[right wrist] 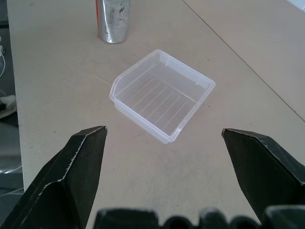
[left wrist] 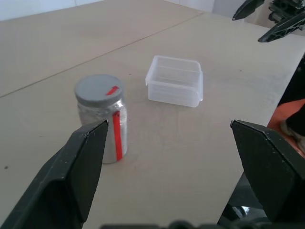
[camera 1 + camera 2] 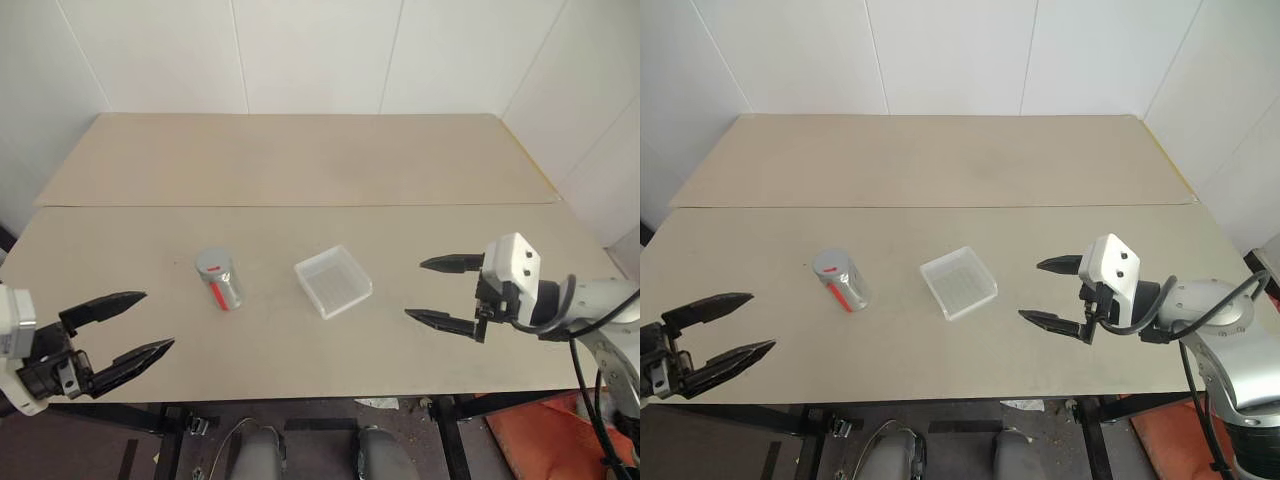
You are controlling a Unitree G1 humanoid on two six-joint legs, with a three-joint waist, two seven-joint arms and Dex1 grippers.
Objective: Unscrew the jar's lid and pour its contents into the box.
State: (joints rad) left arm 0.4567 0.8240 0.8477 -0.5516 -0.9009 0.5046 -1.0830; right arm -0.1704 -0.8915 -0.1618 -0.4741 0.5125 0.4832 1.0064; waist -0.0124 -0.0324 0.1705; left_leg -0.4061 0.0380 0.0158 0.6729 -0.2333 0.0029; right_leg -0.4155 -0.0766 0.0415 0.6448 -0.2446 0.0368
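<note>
You have the table (image 3: 300,160) running across the middle of the head view, bare but for two things near its centre. The left gripper (image 3: 125,335) sits at the lower left of the frame and the right gripper (image 3: 445,292) at the centre right, each with its jaws spread wide and holding nothing, both well apart from the objects.

The box (image 3: 333,281) lies just right of centre, open side up and empty, its ribbed floor plain in the right wrist view. The jar (image 3: 219,279) stands upright left of centre, near the box but not touching it, red strip facing you, with the lid (image 3: 213,263) seated on top. The contents cannot be seen through the closed jar.

Nothing looks started, so the first step is likely the grasp. Bring the left gripper in level around the jar's body, below the lid's edge, and close squarely so it cannot spin. Then set the right fingers across the lid's rim, and keep the jar upright while you twist.
</note>
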